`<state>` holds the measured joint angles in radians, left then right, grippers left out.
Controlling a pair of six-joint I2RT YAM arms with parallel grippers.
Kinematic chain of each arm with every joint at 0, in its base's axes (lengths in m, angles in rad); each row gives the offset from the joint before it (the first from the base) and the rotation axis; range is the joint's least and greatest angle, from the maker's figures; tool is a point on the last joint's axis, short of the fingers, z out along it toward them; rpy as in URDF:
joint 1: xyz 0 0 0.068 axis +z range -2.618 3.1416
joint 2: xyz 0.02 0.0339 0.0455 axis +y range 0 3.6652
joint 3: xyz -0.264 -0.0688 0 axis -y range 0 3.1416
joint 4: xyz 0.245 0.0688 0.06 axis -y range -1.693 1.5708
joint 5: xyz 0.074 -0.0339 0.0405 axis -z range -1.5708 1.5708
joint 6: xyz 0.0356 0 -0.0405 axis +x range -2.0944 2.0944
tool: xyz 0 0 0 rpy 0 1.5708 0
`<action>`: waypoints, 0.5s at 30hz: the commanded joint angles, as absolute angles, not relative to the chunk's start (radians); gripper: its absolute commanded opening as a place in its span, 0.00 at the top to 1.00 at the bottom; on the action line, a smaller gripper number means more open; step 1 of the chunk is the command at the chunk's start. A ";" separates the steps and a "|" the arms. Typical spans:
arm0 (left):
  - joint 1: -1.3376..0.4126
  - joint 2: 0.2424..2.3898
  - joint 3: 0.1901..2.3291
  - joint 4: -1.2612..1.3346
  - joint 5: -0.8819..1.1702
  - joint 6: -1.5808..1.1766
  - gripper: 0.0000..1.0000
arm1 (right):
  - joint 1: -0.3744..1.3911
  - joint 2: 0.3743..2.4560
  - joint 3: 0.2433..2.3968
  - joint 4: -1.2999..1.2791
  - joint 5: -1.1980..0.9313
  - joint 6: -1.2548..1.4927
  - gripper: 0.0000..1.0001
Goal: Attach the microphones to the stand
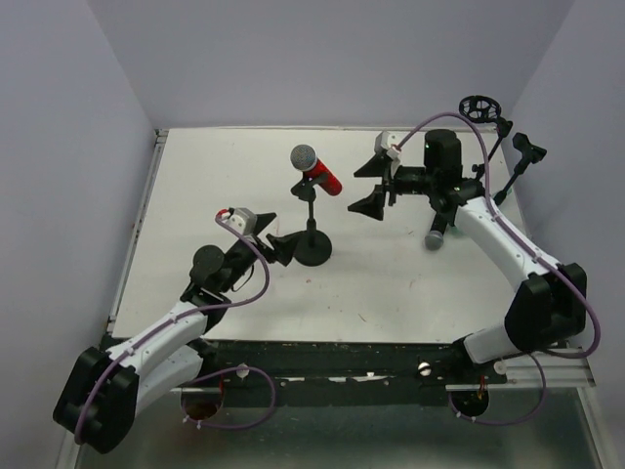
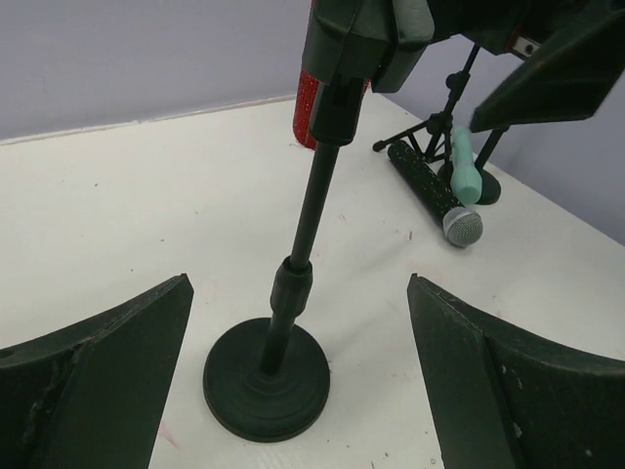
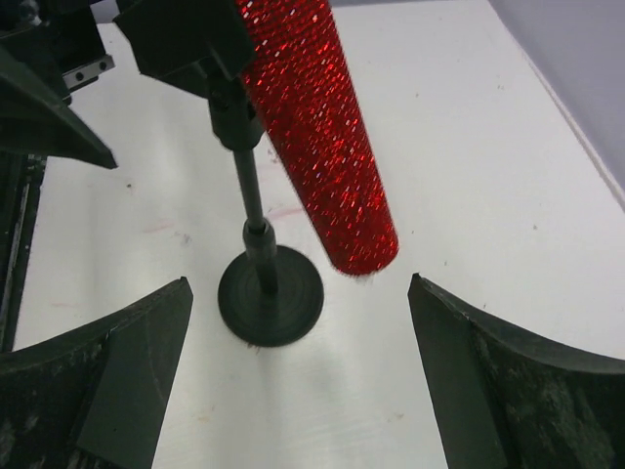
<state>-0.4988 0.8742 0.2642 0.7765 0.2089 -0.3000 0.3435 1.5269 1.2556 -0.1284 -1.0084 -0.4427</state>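
glittery red microphone, black stand

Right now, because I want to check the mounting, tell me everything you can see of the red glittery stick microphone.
The red glittery stick microphone has a cylindrical sparkling body and a grey mesh head. It sits tilted in the black clip atop the black round-based stand near the middle of the white table, head raised toward the far left, tail end lower and free in the air. Only the clip appears to touch it.
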 commanded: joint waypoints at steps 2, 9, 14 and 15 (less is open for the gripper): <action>-0.499 0.998 0.324 0.903 0.320 -0.250 0.02 | 0.315 1.358 1.106 -0.089 -0.997 -0.213 0.00; -0.508 1.161 0.362 1.035 0.350 -0.108 0.08 | 0.275 1.224 0.918 -0.104 -1.052 -0.317 0.00; -0.512 1.259 0.422 1.075 0.345 -0.061 0.16 | 0.206 1.246 0.854 -0.045 -1.121 -0.270 0.00; -0.514 1.275 0.432 1.084 0.335 -0.058 0.18 | 0.206 1.249 0.859 -0.044 -1.129 -0.273 0.00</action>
